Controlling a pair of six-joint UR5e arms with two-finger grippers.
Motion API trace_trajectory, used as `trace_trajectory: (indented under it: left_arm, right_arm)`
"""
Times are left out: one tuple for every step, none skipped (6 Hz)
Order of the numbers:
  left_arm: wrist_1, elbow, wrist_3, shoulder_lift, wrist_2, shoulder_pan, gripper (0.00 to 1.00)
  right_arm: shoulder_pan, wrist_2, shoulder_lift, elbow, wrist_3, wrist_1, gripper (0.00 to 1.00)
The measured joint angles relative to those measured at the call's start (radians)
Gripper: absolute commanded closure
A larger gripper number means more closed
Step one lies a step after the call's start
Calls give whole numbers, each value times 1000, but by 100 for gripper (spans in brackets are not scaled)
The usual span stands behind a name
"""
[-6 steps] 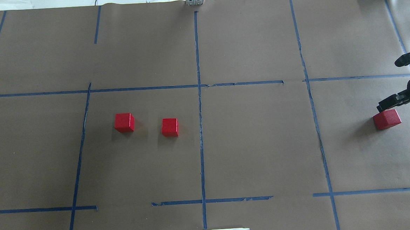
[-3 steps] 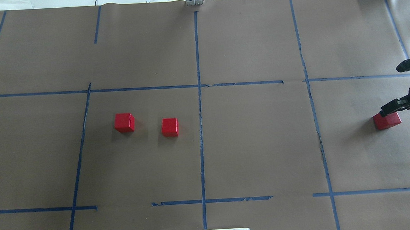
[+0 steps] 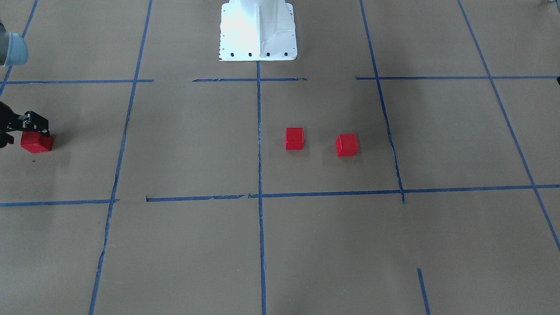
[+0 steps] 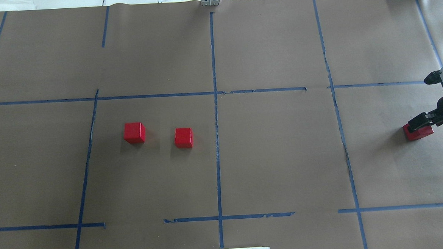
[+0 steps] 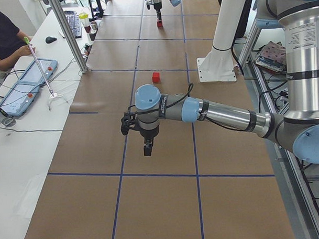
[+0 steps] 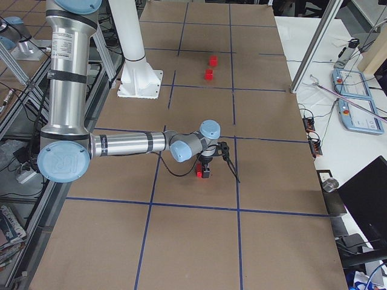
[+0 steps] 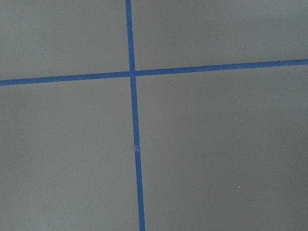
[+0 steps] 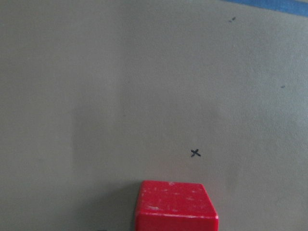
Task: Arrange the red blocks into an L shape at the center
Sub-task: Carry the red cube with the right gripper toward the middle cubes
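Note:
Three red blocks lie on the brown paper. Two sit apart left of the centre line: one and one; the front view shows them too. The third lies at the far right edge. My right gripper is low over this block, jaws open around its top. The right wrist view shows this block at its bottom edge. My left gripper shows only in the exterior left view, hanging above bare paper; I cannot tell whether it is open or shut.
Blue tape lines divide the paper into squares. The white robot base stands at the table's near middle edge. A small black x mark lies on the paper beyond the third block. An operator sits at a side table.
My right gripper has come down and slightly back onto the far-right block, now covering its top. None of the blocks has moved.

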Motion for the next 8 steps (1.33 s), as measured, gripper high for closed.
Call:
trace_trajectory:
  left_arm:
    - [0,-2,0,0,0,0,0]
    - [1,-3,0,0,0,0,0]
    - [1,-4,0,0,0,0,0]
    - [2,-7,0,0,0,0,0]
    - [4,-11,0,0,0,0,0]
    - [4,-15,0,0,0,0,0]
    - [5,-18,0,0,0,-1,0]
    - [5,-18,0,0,0,0,0]
  right_arm:
    - [-7,-3,3,-2,1,0,22]
    - [-15,-6,6,-4,0,1,54]
    - [-19,-10,7,-5,-3,2,84]
    - [-20,-17,5,-4,-8,2,98]
    - [-21,-19,4,6,-14,2,100]
    - [-24,-17,13,49,-5,-1,100]
    - [-39,-14,42,111,52,-7,100]
    - [-79,-15,99,155,151,-11,99]
